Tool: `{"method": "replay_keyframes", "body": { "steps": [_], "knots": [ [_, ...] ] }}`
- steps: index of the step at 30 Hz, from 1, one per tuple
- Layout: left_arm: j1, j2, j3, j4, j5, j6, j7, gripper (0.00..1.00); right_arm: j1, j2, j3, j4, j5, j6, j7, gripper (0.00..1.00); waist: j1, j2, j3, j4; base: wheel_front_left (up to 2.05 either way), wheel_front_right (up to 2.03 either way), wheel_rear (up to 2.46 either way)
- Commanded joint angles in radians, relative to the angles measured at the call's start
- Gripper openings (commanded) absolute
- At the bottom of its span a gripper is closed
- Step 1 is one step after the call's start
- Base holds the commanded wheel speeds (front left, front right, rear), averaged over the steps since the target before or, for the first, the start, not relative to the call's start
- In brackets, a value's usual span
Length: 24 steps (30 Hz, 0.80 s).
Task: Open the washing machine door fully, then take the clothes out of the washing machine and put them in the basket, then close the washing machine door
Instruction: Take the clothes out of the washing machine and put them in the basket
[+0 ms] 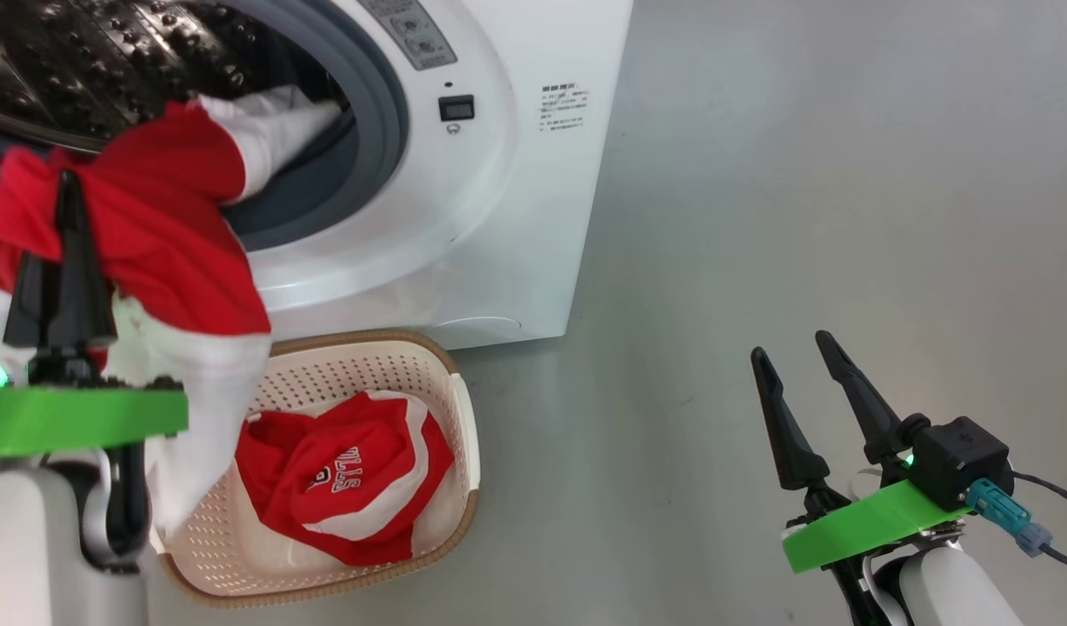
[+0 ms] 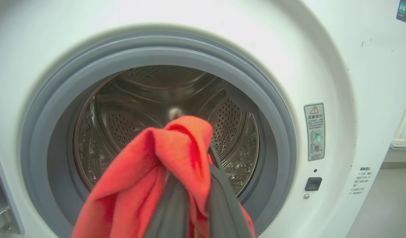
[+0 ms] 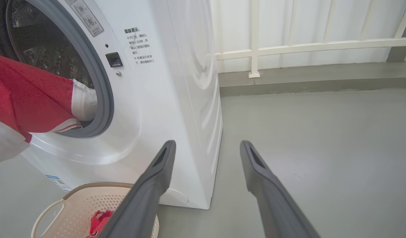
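A smooth grey floor (image 1: 803,174) with a soft sheen runs back to a low grey kerb (image 3: 305,82), above which a cream rail (image 3: 305,46) (on one slim post) crosses a pale, vertically ribbed wall (image 3: 322,19) in even light.

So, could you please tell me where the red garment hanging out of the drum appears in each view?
Head view: red garment upper left, trailing from the drum.
Left wrist view: garment bottom centre, pinched in the left gripper.
Right wrist view: garment at left edge.
Shared landmark: black latch square, right of the grey ring.
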Motion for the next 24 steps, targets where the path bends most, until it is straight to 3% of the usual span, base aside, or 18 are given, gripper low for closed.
{"method": "replay_keyframes", "body": {
  "steps": [1,16,24],
  "knots": [
    [0.030,0.025,0.036,-0.059,0.004,-0.005,-0.007,0.00,0.011,0.002,0.013,-0.025,-0.011,0.006,-0.006,1.00,0.0000,0.0000,-0.003,0.002,0.00,0.00,0.00],
    [0.194,-0.037,0.031,-0.316,0.009,-0.006,-0.007,0.00,0.011,0.002,-0.001,-0.037,-0.017,0.006,-0.006,1.00,0.0000,0.0000,0.021,0.025,0.00,0.00,0.00],
    [0.242,-0.055,0.004,-0.219,0.012,-0.006,-0.007,0.00,-0.019,0.002,0.011,-0.045,-0.011,0.006,-0.006,1.00,0.0000,0.0000,0.073,0.021,0.00,0.00,0.00]
  ]
}}
